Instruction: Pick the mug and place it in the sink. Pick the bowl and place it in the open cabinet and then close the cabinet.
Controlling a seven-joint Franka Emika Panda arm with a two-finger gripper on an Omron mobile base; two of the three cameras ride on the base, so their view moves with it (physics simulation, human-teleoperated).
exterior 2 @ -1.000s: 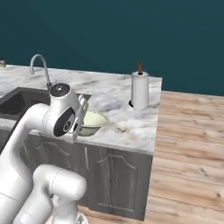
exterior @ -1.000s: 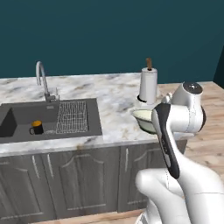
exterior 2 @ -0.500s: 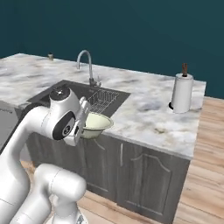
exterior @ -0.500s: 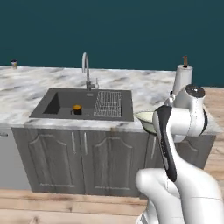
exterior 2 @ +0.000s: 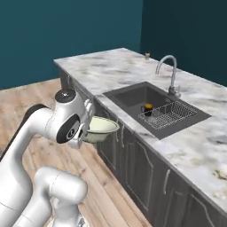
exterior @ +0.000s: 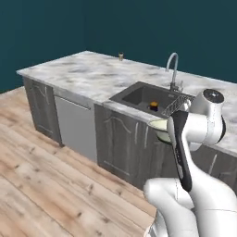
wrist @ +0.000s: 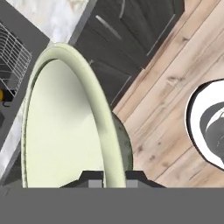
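The fingers (wrist: 92, 175) are clamped on the bowl's (wrist: 65, 131) rim, one each side; the bowl stretches toward 12 o'clock, held in front of the lower cabinets.

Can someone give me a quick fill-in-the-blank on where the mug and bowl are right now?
1. The mug stands inside the ____.
2. The pincer is shut on the rim of the ____.
3. The bowl hangs out in front of the lower cabinet doors, above the wooden ____.

Missing words: sink; bowl; floor
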